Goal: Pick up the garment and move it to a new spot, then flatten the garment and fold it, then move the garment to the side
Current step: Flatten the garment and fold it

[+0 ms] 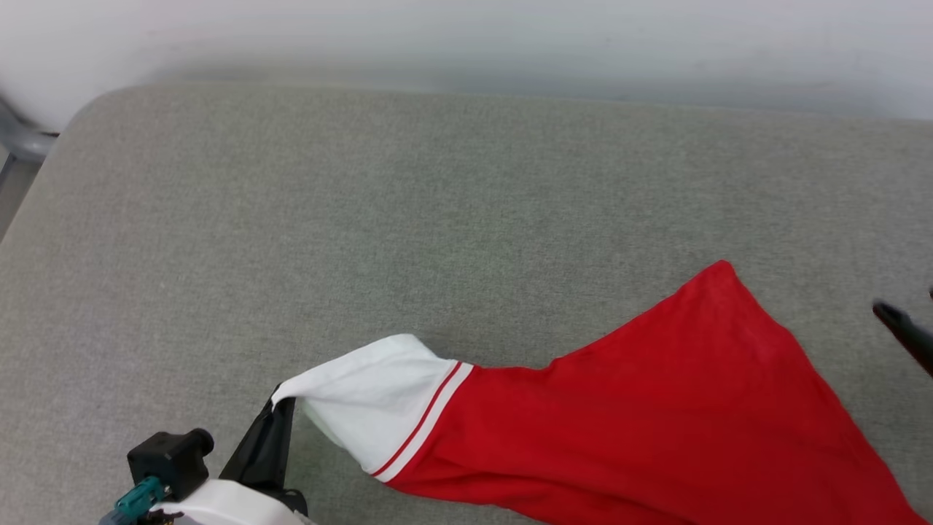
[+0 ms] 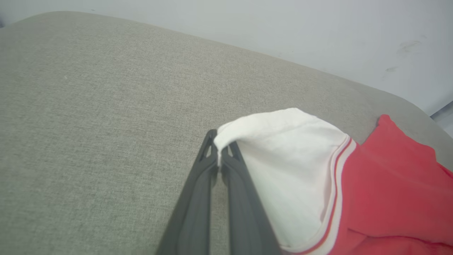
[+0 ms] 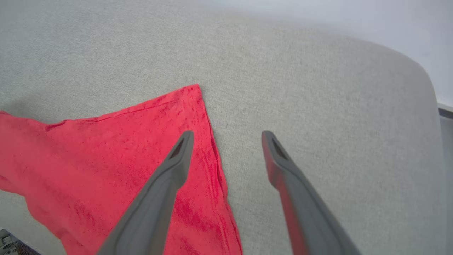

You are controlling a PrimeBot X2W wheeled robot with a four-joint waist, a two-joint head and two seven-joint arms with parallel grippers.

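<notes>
Garment (image 1: 656, 423) on grey cushion (image 1: 364, 219) by wall (image 1: 510, 36), sleeve (image 1: 372, 394) between left fingers (image 2: 198, 198), right fingers (image 3: 170, 170) apart.

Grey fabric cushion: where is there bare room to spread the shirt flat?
Free: the stretch of grey fabric cushion between the pale wall and the red T-shirt with white sleeve, widest toward the left. Crowded: the near edge, where the shut left gripper pinches the sleeve and the open right gripper hovers by its red corner.
</notes>
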